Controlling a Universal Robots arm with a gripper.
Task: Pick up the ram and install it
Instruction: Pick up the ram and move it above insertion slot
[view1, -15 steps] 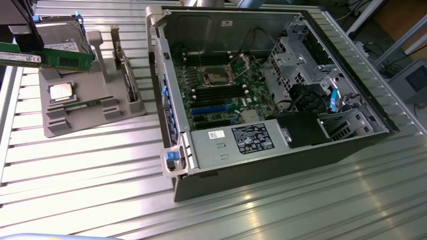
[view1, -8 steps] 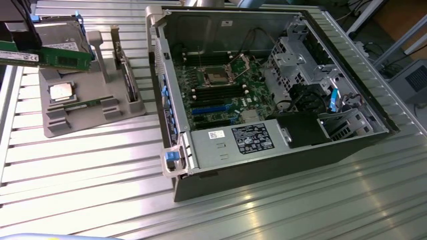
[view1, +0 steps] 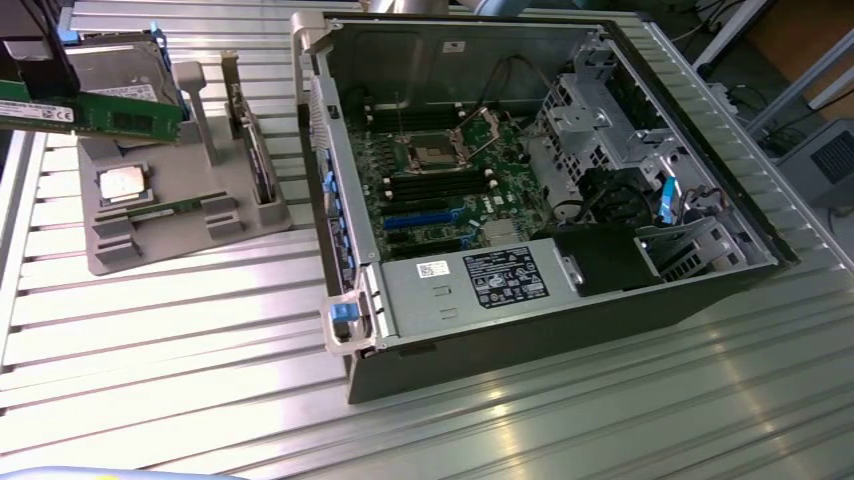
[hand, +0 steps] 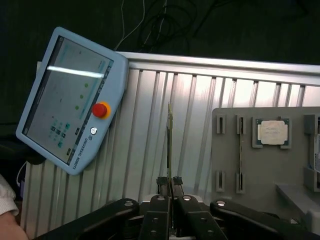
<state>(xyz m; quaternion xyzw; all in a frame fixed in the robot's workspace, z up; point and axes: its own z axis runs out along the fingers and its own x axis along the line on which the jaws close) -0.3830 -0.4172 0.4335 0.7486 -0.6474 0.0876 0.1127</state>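
Observation:
The ram, a narrow green board with dark chips and a white label, hangs above the grey parts tray at the exterior view's far left. My gripper is shut on it between its two ends. In the wrist view the ram shows edge-on as a thin upright strip, pinched between the two fingertips of my gripper. The open computer case lies to the exterior view's right, its motherboard with dark memory slots facing up.
The tray carries a square silver CPU, a second green stick and a hard drive. A blue-grey teach pendant lies on the ribbed metal table. A white sleeve shows beside it.

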